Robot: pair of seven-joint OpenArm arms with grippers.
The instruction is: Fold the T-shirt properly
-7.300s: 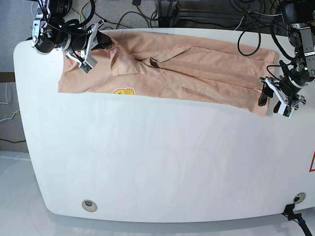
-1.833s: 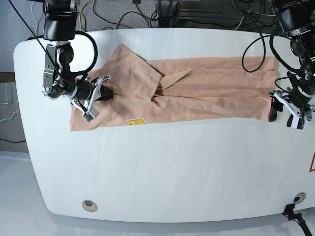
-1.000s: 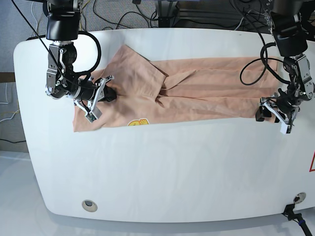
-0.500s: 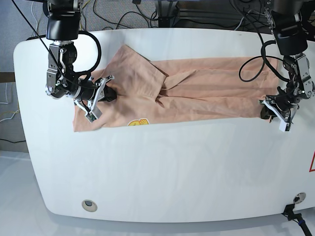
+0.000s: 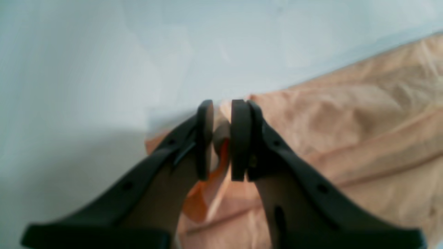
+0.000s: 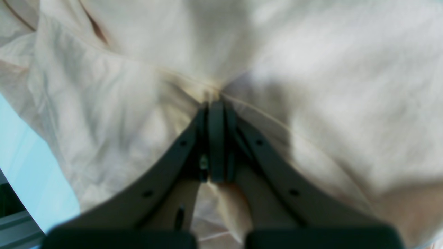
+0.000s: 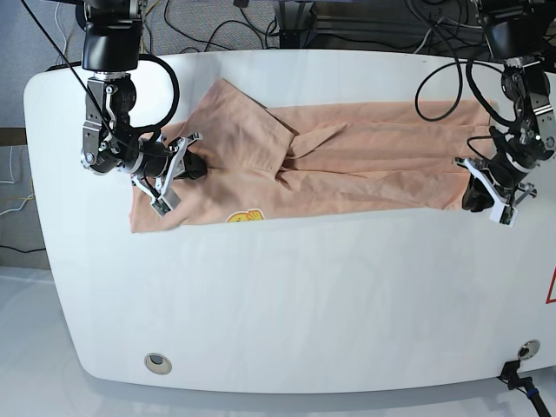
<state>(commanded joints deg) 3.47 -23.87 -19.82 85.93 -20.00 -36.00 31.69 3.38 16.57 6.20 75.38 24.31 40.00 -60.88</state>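
Observation:
The peach T-shirt [image 7: 347,161] lies as a long folded band across the back of the white table [image 7: 287,295], with its yellow print [image 7: 243,216] at the near edge on the left. My right gripper [image 7: 188,165] rests on the shirt's left part. In the right wrist view it [image 6: 214,138] is shut on a pinched ridge of the cloth [image 6: 311,86]. My left gripper [image 7: 473,195] is at the shirt's right end. In the left wrist view it [image 5: 221,138] is shut on the corner of the cloth [image 5: 346,138], with fabric between the pads.
Cables [image 7: 261,22] and stands lie behind the table's back edge. A round grommet [image 7: 157,362] sits near the front left corner and another [image 7: 527,349] near the front right. Bare table top [image 5: 104,52] lies beside the shirt's corner.
The left gripper, holding the shirt's right end, has shifted slightly up and right and its arm has changed posture. The right gripper and the shirt's left part have stayed still over the last second.

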